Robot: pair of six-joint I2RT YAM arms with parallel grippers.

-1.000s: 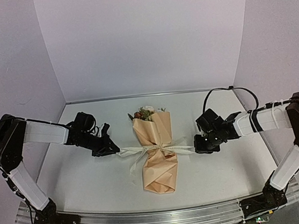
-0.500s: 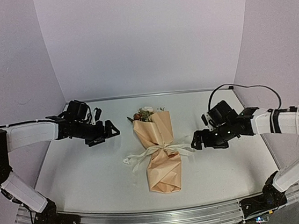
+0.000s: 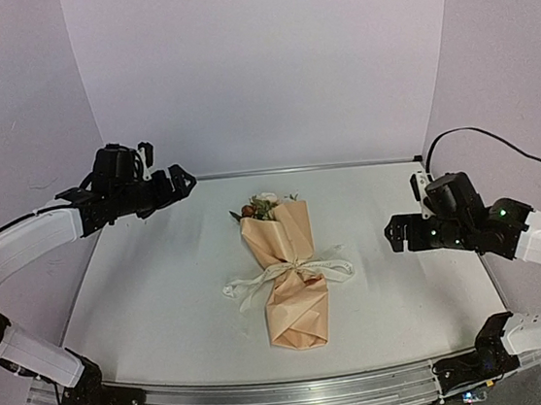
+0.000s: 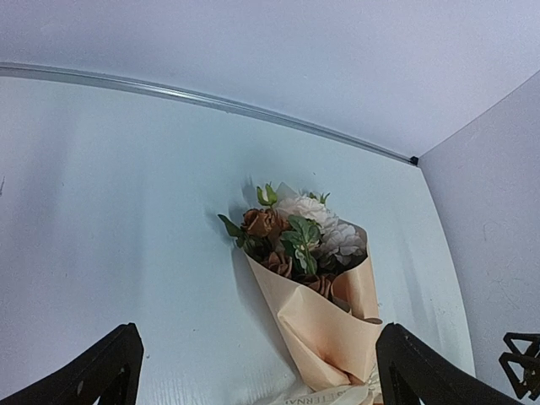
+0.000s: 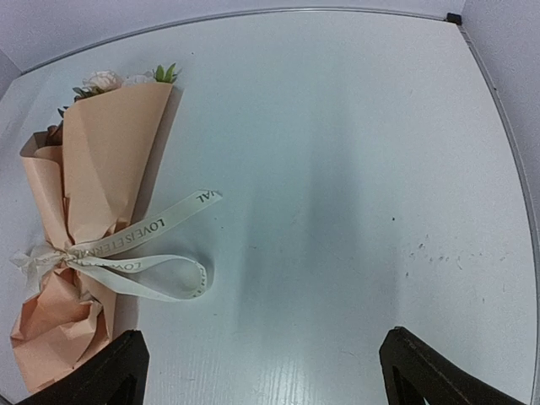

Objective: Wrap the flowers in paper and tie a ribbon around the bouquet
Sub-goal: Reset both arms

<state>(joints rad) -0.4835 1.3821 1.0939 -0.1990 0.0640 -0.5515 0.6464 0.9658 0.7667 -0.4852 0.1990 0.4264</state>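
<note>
The bouquet (image 3: 290,288) lies mid-table, a tan paper (image 3: 277,241) cone with the flowers (image 3: 261,206) poking out at its far end. The cream ribbon (image 3: 251,285) is tied round its waist, with loops and ends slack on the table to both sides. My left gripper (image 3: 172,179) hangs open, high at the back left, well clear of the bouquet. My right gripper (image 3: 396,235) is open too, off to the right of the ribbon. The left wrist view shows the flowers (image 4: 295,236) and paper (image 4: 329,325) ahead of empty fingers (image 4: 110,367). In the right wrist view the ribbon (image 5: 152,253) lies untouched.
The white tabletop (image 3: 144,295) is walled in lilac at the back and both sides. A metal strip (image 3: 267,172) marks the back edge and an aluminium rail (image 3: 293,397) with the arm bases runs along the front.
Both grippers were shut on the ribbon ends a second ago. They have opened, let go and drawn away outward and upward. The ribbon ends have gone slack on the table.
</note>
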